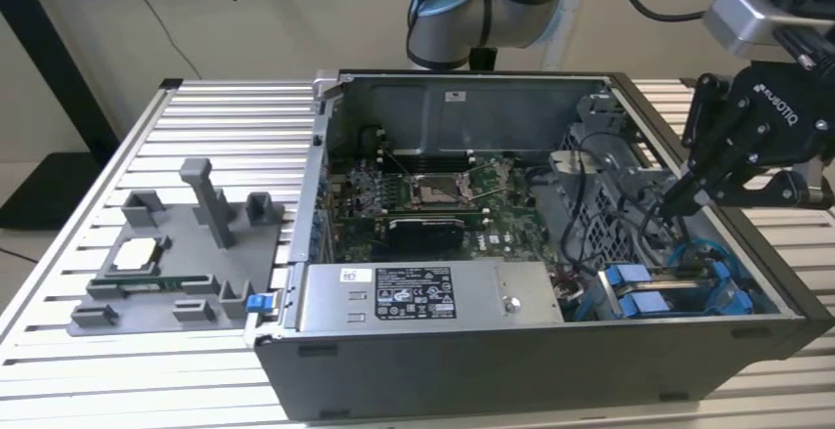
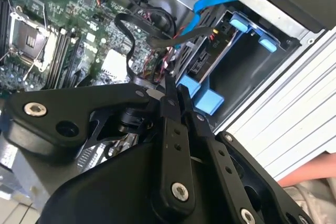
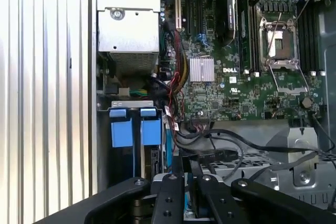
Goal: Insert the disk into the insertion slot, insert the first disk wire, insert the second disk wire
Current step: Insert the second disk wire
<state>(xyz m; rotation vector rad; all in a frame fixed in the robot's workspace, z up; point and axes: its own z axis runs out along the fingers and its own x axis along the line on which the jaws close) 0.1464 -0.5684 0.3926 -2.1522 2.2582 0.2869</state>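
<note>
- The disk (image 1: 679,290) sits in the lower right of the exterior view, seated in the insertion slot (image 1: 733,323) at the case's near right corner; its blue carrier tabs face upward
- In the second wrist view the same bay appears upper right of centre, with the disk (image 2: 202,59) edge-on between blue rails and the insertion slot (image 2: 252,69) open beside it
- In the first wrist view the two blue carrier tabs (image 3: 131,129) lie lower left of centre
- A blue flat cable (image 2: 210,1) arches over the bay in the second wrist view; dark wires (image 3: 231,148) cross the cage in the first wrist view
- The gripper (image 1: 679,197) hangs at the right edge of the exterior view, just above the bay. Its fingers are drawn together to a narrow point, gripper (image 2: 172,90) in the second wrist view; whether a thin wire is pinched between them cannot be told
- Judged risk: the closed fingertips stand among loose cables, so a descent could snag or drag a wire and strain its connector
- Judged risk: a connector offered slightly tilted could jam against the disk's port or bend contacts
- The motherboard (image 1: 431,199) and the grey power supply (image 1: 417,292) lie well apart to the exterior view's left
</note>
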